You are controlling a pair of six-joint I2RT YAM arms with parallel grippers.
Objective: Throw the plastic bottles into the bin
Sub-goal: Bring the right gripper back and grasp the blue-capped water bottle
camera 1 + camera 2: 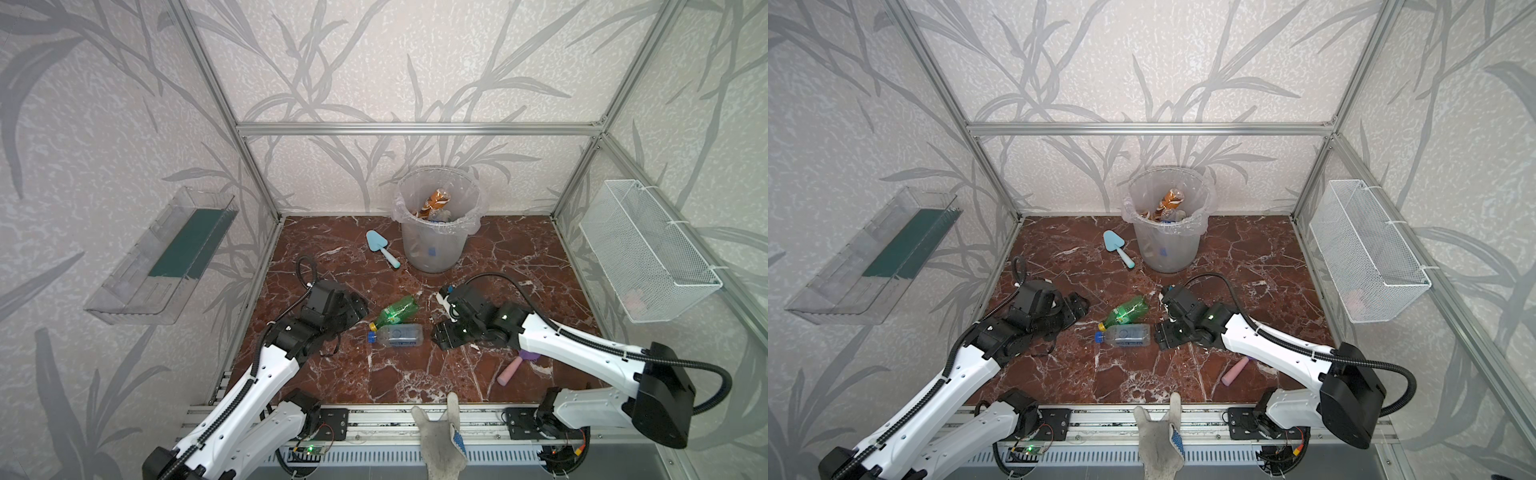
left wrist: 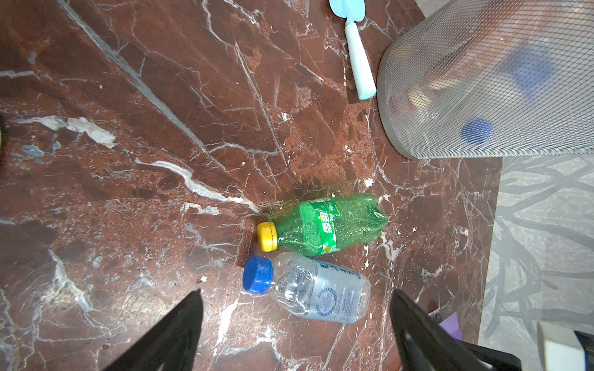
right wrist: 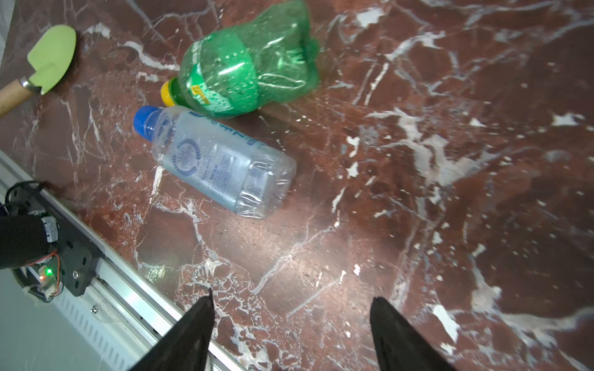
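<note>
**Two bottles left on the table, both grippers empty**

Taking a top view as a clock face with the back wall at 12, the bin (image 1: 436, 249) stands at 12 o'clock on the marble table (image 1: 519, 257). It already holds several bottles, one of them a brown-orange bottle (image 1: 434, 203). Two bottles lie on their sides near the centre. The clear bottle (image 1: 397, 335) has a blue cap that points to 9 o'clock. The green bottle (image 1: 395, 312) lies just beside it at 12 o'clock, and its yellow cap points to about 8 o'clock. Their shoulders are very close, and I cannot say whether they touch.

The left gripper (image 1: 359, 309) is at 9 o'clock from the green bottle, with its jaws wide apart and nothing between them. The right gripper (image 1: 440, 336) is at 3 o'clock from the clear bottle, near its base. In the right wrist view its jaws are also apart and empty.

Both bottles look empty, with only droplets inside, so I judge them very light. The walls are thin and will dent under pressure; the green one is already crumpled at its base. The surface is smooth and round, so a bottle may roll away or slip out. The best place to hold is probably across the labelled middle of the body, with the jaws across the long axis. The neck is stiffer but narrow.
</note>
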